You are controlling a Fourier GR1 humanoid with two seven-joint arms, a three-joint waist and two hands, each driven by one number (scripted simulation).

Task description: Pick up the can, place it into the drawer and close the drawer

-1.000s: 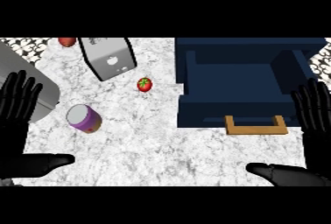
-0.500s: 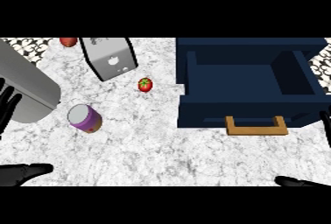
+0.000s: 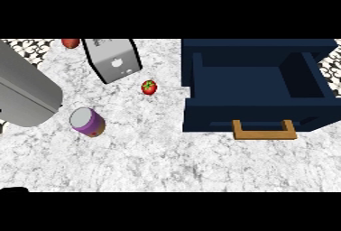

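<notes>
Left of the open drawer (image 3: 220,113), I'm lining up on the purple can (image 3: 87,122); my left hand (image 3: 12,190) is barely showing, can't tell if it's open.

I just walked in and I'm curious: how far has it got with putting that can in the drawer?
Barely started. Done: the drawer already stands open. In hand: nothing; the purple can sits on the counter left of the drawer, with nothing gripping it. Left: pick up the can, set it in the drawer, then push the drawer shut.
</notes>
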